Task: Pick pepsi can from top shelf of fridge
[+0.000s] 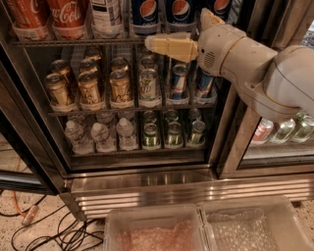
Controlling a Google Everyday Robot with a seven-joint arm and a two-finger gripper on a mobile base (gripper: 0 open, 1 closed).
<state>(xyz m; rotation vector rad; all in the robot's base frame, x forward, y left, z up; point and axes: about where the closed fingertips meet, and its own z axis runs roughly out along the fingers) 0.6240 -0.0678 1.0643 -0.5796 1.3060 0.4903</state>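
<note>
Level with the thin dark wire top shelf, the cream, blocky gripper lies flat, its grip impossible to tell; on that shelf stands the glossy dark-blue cylindrical pepsi can

The gripper sits at the front edge of the top shelf of the fridge, hiding part of the rack and the can tops behind it. The pepsi cans and red cola cans are cut off by the upper edge. One pepsi can is partly behind the arm, which runs off the right edge. Two plastic bins are cropped at the bottom.
</note>
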